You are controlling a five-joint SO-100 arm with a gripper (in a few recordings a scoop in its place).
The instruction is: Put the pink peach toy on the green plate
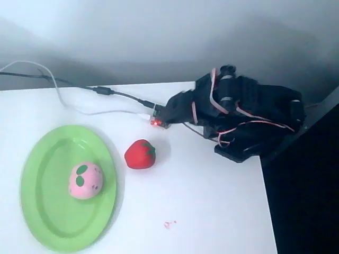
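Note:
The pink peach toy (pixel 85 180) lies on the green plate (pixel 45 206), right of the plate's middle, with its two dark green leaf marks facing up. The plate rests on the white table at the lower left of the overhead view. The black arm is folded up at the table's far right edge. Its gripper (pixel 175 110) points left, well apart from the plate and the peach and holding nothing that I can see. The fingers are dark and blurred, so their state does not show.
A red strawberry toy (pixel 140 154) sits on the table just right of the plate's rim. Black and white cables (pixel 79 92) run along the table's back edge to a small board with a red light (pixel 157 121). The table's right edge (pixel 267 211) drops into dark.

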